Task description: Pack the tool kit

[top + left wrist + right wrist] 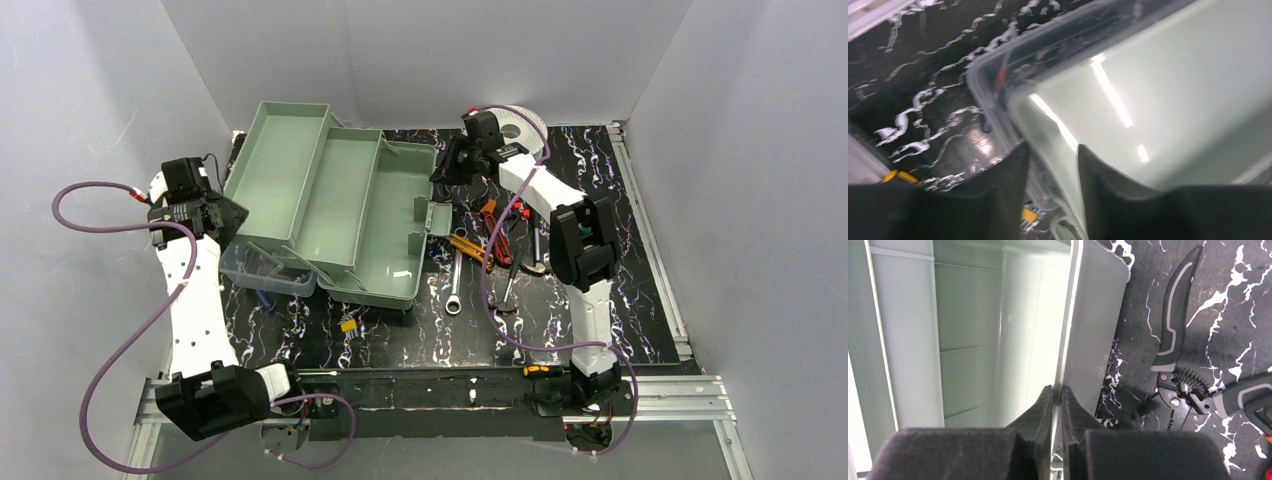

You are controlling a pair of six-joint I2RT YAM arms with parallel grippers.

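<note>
The pale green toolbox (385, 230) lies open on the black marbled mat, its inner tray (290, 170) swung out to the left. My left gripper (222, 215) is at the tray's left edge. In the left wrist view its fingers (1053, 150) straddle the green wall (1158, 100) with a gap, open. The translucent bin (262, 272) lies under that edge. My right gripper (447, 168) is shut on the toolbox's right wall (1093, 315), the rim pinched between the pads (1057, 388). A wrench (453, 285), orange pliers (468, 245) and other tools lie to the right.
Black-and-grey pliers (1178, 325) lie on the mat just right of the box wall. A round white spool (520, 125) stands at the back behind the right arm. A small yellow piece (348, 325) and a yellow-handled screwdriver (537, 370) lie near the front.
</note>
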